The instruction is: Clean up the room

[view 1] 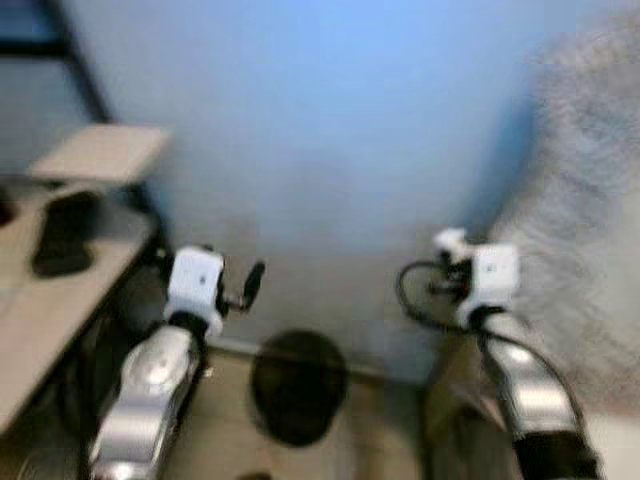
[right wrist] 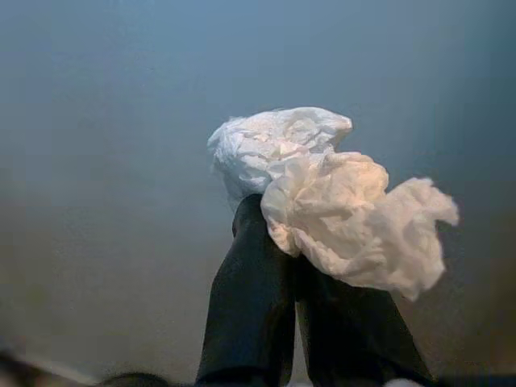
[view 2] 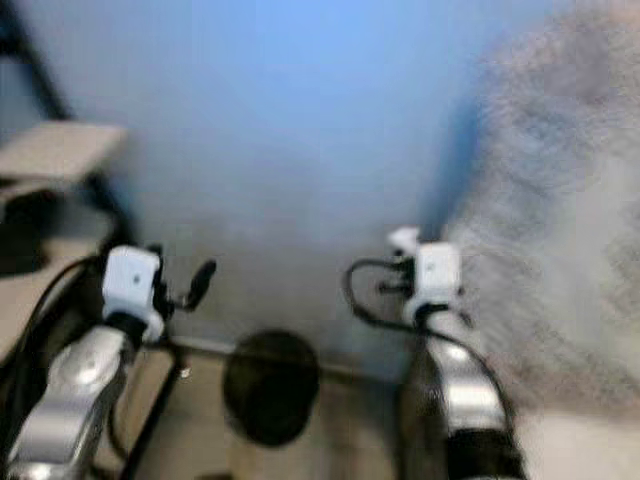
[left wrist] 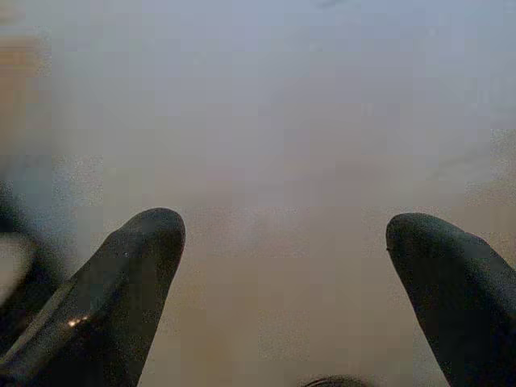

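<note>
**Tissue in hand, bin right in front, lining up the drop**

So I've got a crumpled white tissue wad [right wrist: 326, 197] pinched in the right tool [right wrist: 282, 242]. The two black fingers are pressed close together with the paper bunched up at their tips. In the head views everything's pretty blurry, but the right arm is held up in front of the blue wall [view 1: 330, 120] with a bit of white at its end.

The left tool [left wrist: 282, 234] is spread wide with nothing in it, just hanging out on its own side near the table [view 1: 40, 310].

Down on the floor between the two arms, against the wall, there's a dark round thing [view 1: 298, 385] that I'm reading as the trash bin, though it's too smeared to be sure.

My take: this is the carry-to-bin step. The tissue is up and off to the right of that bin, not over it. Next move needs the right arm swung inward and lowered over the opening, then the fingers opened. Light paper might cling or drift, so I'd get low first.
</note>
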